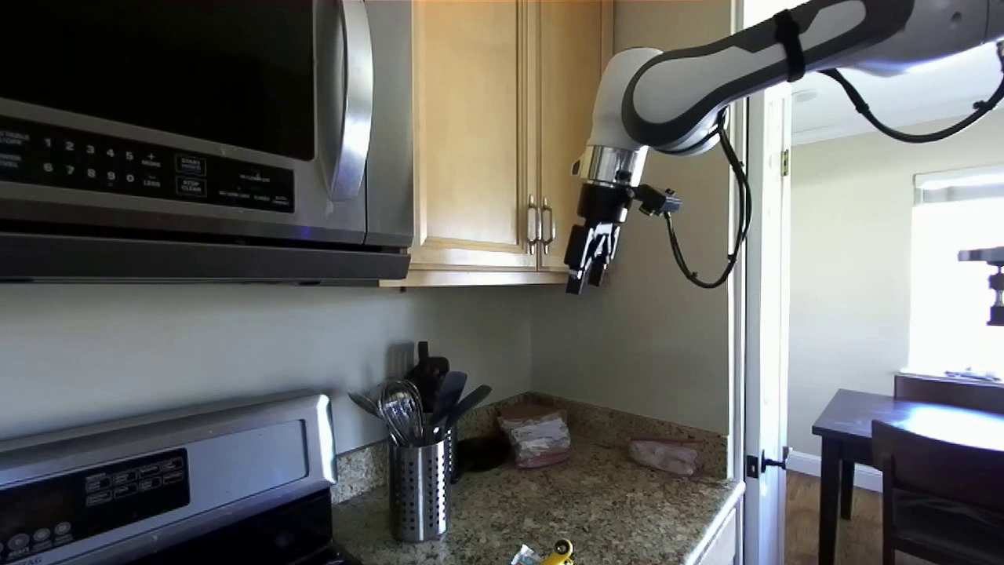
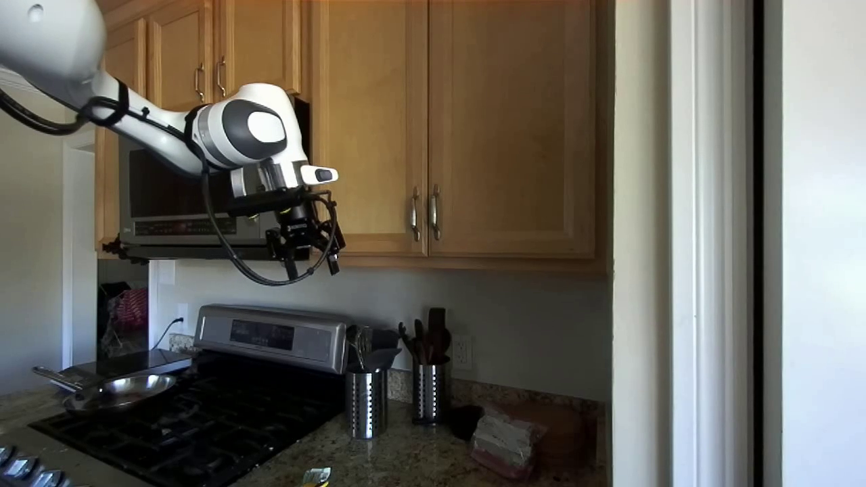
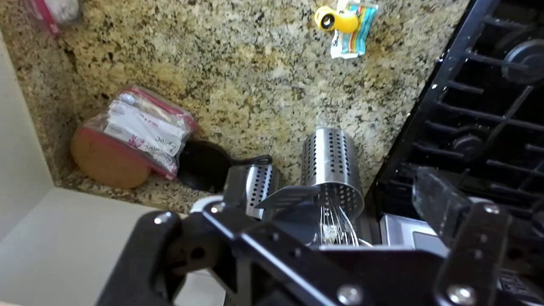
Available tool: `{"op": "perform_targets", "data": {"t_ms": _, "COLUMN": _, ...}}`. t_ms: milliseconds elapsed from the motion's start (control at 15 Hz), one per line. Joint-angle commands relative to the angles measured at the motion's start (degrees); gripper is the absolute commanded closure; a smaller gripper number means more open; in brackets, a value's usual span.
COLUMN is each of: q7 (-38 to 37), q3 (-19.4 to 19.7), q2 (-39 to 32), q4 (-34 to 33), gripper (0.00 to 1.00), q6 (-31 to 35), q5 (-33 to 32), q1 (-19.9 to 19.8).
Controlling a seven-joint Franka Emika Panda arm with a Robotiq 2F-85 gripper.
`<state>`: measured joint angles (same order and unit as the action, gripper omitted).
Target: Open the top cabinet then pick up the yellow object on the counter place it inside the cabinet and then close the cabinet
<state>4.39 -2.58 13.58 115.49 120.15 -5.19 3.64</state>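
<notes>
The top cabinet (image 1: 471,141) is honey-coloured wood with two shut doors and paired metal bar handles; it also shows in an exterior view (image 2: 511,135). The yellow object (image 3: 346,22) looks like a clip on a small blue-white packet. It lies on the granite counter (image 3: 238,63), and shows at the bottom edge in both exterior views (image 1: 558,553) (image 2: 312,484). My gripper (image 2: 313,267) is open and empty, pointing down, near the height of the cabinet's lower edge and apart from the handles (image 2: 425,213). It also shows in an exterior view (image 1: 587,281).
A steel utensil canister (image 1: 420,490) stands beside the stove (image 2: 196,412), with a second canister (image 2: 431,392) behind. The microwave (image 1: 235,118) adjoins the cabinet. Plastic bags (image 3: 144,127) and a dark pan (image 3: 204,165) lie by the wall. A skillet (image 2: 128,392) sits on the stove.
</notes>
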Motion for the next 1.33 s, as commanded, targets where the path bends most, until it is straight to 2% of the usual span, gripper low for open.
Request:
{"op": "perform_targets", "data": {"t_ms": 0, "q7": -0.14, "q3": -0.18, "q2": -0.06, "q4": -0.2, "gripper": 0.0, "q6": 1.2, "q5": -0.06, "q1": -0.32}}
{"op": "perform_targets", "data": {"t_ms": 400, "q7": -0.47, "q3": -0.15, "q2": -0.04, "q4": -0.12, "gripper": 0.0, "q6": 2.65, "q5": -0.26, "q1": -0.46}}
{"op": "perform_targets", "data": {"t_ms": 600, "q7": -4.47, "q3": -0.64, "q2": -0.63, "q4": -1.72, "gripper": 0.0, "q6": 5.34, "q5": -2.95, "q1": -1.48}}
{"op": "perform_targets", "data": {"t_ms": 1000, "q7": -8.58, "q3": 0.36, "q2": -4.57, "q4": -7.65, "gripper": 0.0, "q6": 14.07, "q5": -8.22, "q1": -4.29}}
{"op": "perform_targets", "data": {"t_ms": 1267, "q7": -8.89, "q3": 1.52, "q2": -7.86, "q4": -10.61, "gripper": 0.0, "q6": 18.59, "q5": -8.3, "q1": -5.4}}
